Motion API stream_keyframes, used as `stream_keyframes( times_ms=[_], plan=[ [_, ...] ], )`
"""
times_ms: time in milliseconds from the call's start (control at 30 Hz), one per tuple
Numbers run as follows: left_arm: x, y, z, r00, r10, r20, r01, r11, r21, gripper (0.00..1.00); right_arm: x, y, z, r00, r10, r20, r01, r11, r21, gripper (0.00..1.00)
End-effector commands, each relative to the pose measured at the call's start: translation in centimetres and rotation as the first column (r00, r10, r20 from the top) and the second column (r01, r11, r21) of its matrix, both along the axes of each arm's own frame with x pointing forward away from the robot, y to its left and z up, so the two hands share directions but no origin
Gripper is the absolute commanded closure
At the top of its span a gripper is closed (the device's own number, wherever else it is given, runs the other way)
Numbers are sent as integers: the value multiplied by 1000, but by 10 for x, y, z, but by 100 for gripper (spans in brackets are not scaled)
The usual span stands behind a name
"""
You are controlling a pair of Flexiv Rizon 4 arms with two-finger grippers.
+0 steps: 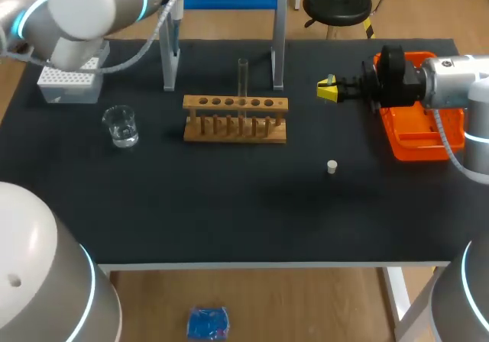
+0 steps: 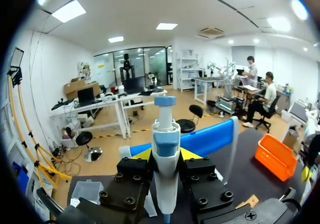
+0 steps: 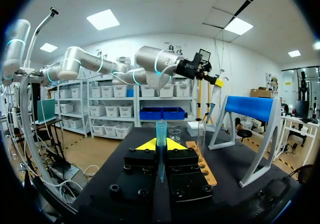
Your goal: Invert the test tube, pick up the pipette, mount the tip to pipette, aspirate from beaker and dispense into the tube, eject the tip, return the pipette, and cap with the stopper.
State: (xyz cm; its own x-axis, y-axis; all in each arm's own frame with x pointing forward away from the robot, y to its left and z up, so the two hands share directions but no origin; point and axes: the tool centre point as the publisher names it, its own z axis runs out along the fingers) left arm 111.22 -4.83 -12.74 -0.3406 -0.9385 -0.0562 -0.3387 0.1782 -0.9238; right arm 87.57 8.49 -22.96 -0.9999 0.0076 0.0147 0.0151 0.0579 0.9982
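- While the wooden rack [image 1: 235, 118] stands mid-way across the dark, matte table [image 1: 229, 212], the white tip box [image 1: 69, 79] sits far to the left of the rack and a little behind it, near the table's edge.
- The beaker [image 1: 121, 126], clear with a little liquid in it, stands left of the rack, level with its front and well apart from it.
- My left gripper [image 2: 165, 156] is raised behind and left of the rack, its fingers closed from both sides on the body of the pipette [image 2: 165, 134], whose blue plunger end points away from the wrist.
- The blue-topped stand [image 1: 279, 52] straddles the table just behind the rack.
- The test tube [image 1: 243, 79] stands upright in a middle hole of the rack.
- The stopper [image 1: 331, 166], small and white, lies on the bare table in front of the rack and to its right.
- My right gripper [image 1: 328, 90] hangs to the right of the rack, level with its top, clamped on a slim, clear pipette tip [image 3: 161, 136].
- The orange tray [image 1: 420, 140] lies far right of the rack, partly under my right arm.
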Motion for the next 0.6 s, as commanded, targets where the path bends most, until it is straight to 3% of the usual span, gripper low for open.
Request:
stream_keyframes(
  times_ms=[33,367,600],
  plan=[
    [-26,14,9,986,-166,4,166,985,-43,100,0,0,0,1000,-1,1,1,1000,-2,100],
    [-73,13,33,954,-298,26,299,953,-54,100,0,0,0,1000,-1,1,1,1000,-2,100],
    [-109,3,57,891,-454,7,454,891,-24,100,0,0,0,1000,-1,1,1,1000,-2,100]
  ],
)
